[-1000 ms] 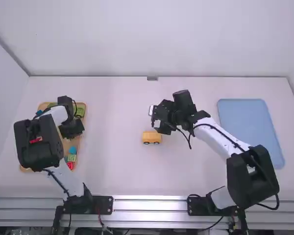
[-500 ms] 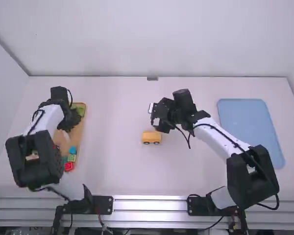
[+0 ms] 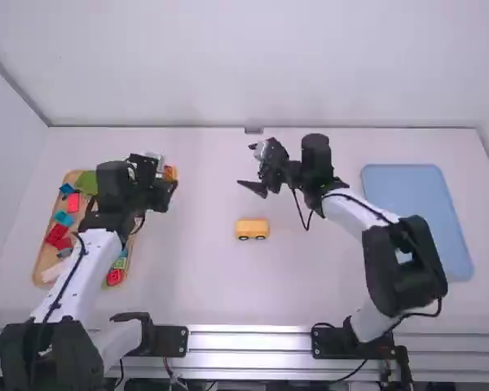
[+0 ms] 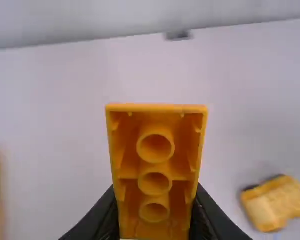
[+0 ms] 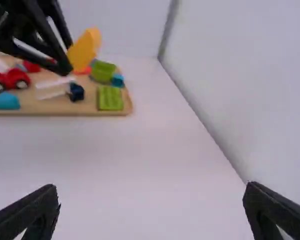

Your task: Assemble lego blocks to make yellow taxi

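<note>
Flanking yellow car [image 3: 252, 229], block tray [image 3: 46, 256], blue tray [image 3: 416, 213]

I'm seeing a plain orange block [image 4: 155, 168] in my black left gripper [image 3: 167, 181], a yellow black-wheeled base [image 3: 252, 228] right of it, a pale blue tray [image 3: 416, 220] farther right

- right gripper [image 3: 245, 165]: fingers spread wide over white table [image 5: 155, 160]
- left gripper [image 3: 169, 173] farther off — yellow-orange block [image 5: 84, 49] at its fingertips
- wooden tray [image 5: 90, 106] behind, blurred — holds red wheeled piece [image 5: 15, 79], white piece [image 5: 51, 93], dark blue piece [image 5: 76, 92], teal piece [image 5: 7, 101], ridged green block [image 5: 110, 98] by the edge
</note>
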You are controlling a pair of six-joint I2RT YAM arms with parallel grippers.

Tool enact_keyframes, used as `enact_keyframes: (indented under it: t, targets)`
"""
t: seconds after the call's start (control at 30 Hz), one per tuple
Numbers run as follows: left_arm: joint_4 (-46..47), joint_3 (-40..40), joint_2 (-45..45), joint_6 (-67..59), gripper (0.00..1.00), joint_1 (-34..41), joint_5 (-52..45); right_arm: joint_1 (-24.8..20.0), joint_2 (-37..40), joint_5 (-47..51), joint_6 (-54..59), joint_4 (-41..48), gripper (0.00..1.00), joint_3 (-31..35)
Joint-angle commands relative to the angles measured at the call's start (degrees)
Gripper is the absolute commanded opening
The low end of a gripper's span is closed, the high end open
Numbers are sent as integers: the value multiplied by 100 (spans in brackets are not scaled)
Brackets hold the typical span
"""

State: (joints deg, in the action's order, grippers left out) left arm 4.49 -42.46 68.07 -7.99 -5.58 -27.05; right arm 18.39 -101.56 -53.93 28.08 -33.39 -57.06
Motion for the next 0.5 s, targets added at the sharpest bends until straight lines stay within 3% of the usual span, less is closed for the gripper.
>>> enact_keyframes:
  t: [0.0,0.07,0.17,0.37,0.47]
  targets:
    - [-302,197,-52,-304,11,118,-1589,-31,-376,-1587,-1268,-649,98,-168]
    - [-531,278,-7,-328,10,177,-1808,-28,-527,-1945,-1580,-1106,98,-210]
    - [-1491,560,275,-695,7,470,-2653,129,-1032,-2761,-2992,-2437,98,-474]
    - [-2500,678,728,-684,3,791,-3091,278,-1241,-3375,-3595,-2597,99,-826]
    - [-2946,673,1080,-684,3,879,-3095,343,-1239,-3521,-3995,-2581,87,-962]
